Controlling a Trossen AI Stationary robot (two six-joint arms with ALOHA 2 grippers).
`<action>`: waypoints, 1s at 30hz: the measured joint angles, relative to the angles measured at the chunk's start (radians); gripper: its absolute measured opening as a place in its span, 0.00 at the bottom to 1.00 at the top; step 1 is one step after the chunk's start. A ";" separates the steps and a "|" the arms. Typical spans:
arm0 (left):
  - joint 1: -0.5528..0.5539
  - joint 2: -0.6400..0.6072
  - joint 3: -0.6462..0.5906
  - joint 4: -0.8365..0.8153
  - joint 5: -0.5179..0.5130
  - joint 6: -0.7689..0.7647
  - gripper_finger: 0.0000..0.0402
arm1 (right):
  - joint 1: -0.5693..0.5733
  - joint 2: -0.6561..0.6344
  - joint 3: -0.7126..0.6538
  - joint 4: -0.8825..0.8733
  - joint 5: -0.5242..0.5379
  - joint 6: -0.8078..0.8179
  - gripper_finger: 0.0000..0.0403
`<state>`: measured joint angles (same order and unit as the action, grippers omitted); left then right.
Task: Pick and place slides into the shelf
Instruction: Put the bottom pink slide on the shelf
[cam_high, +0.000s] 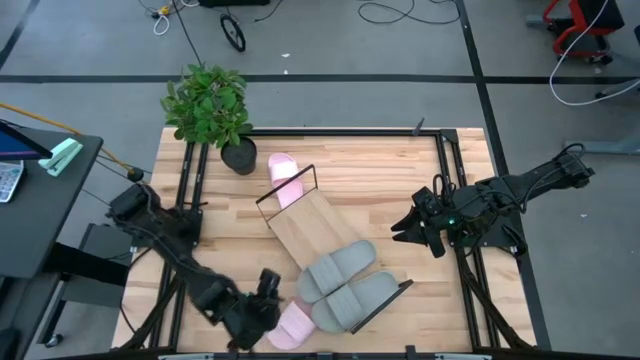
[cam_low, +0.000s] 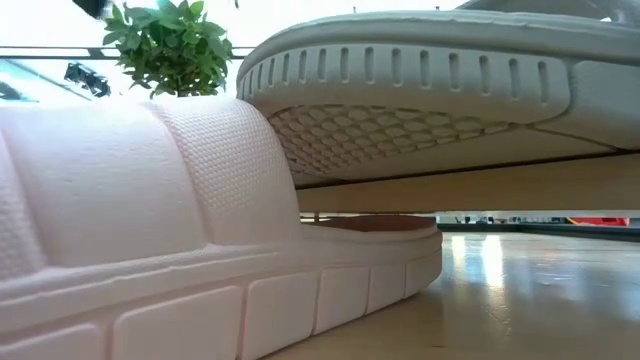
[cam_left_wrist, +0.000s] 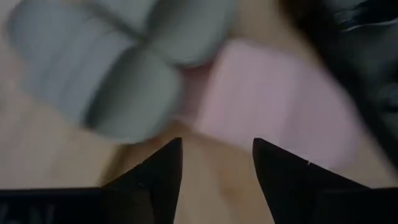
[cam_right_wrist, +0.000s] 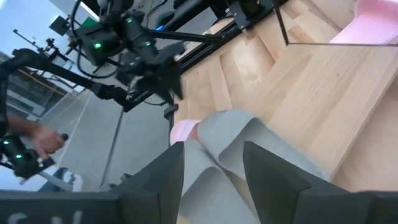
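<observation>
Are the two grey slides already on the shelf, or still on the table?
On the shelf. In the high view, both grey slides lie side by side on the light-wood shelf board, near its front end.

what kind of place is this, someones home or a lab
Most likely a robotics lab or workshop, not a home: two dark arms are mounted at a wooden table, loose cables trail over the grey floor, and a potted plant and slide sandals sit out as props.
</observation>
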<state>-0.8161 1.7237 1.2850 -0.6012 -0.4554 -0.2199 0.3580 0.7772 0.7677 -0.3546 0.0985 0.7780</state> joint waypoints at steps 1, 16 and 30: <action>-0.015 0.000 0.000 0.013 0.010 0.000 0.49 | 0.000 0.000 0.000 0.000 0.000 -0.010 0.42; -0.062 0.051 0.000 0.183 -0.047 0.169 0.52 | 0.000 0.010 0.000 0.000 0.007 -0.078 0.42; -0.055 0.148 0.000 0.237 -0.042 0.212 0.53 | 0.000 0.011 0.000 0.000 0.005 -0.072 0.42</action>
<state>-0.8707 1.8717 1.2850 -0.3638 -0.4975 -0.0078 0.3584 0.7879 0.7677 -0.3548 0.1040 0.7063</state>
